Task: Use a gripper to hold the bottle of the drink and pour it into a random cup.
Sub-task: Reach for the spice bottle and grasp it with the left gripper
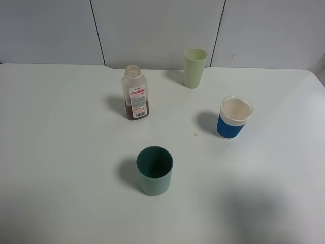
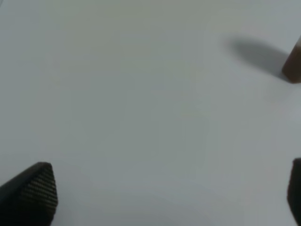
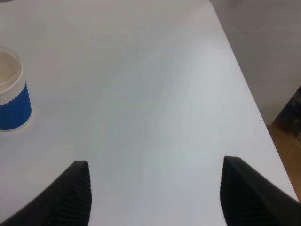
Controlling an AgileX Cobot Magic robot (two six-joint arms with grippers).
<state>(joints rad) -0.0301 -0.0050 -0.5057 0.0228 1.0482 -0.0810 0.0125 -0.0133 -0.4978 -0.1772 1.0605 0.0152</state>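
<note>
The bottle of the drink (image 1: 135, 93) stands upright and capless on the white table, with dark brown liquid low inside and a white-and-red label. A brown corner of it shows at the edge of the left wrist view (image 2: 293, 63). The teal-green cup (image 1: 154, 170) stands nearer the front, below the bottle. Neither gripper shows in the high view. The left gripper (image 2: 169, 193) is open over bare table, its fingertips (image 2: 33, 190) wide apart. The right gripper (image 3: 155, 193) is open over bare table, with fingertips (image 3: 75, 193) wide apart.
A tall pale green cup (image 1: 194, 67) stands at the back. A blue-and-white cup (image 1: 233, 117) stands at the right; it also shows in the right wrist view (image 3: 11, 92). The table's right edge (image 3: 244, 80) runs close beside the right gripper.
</note>
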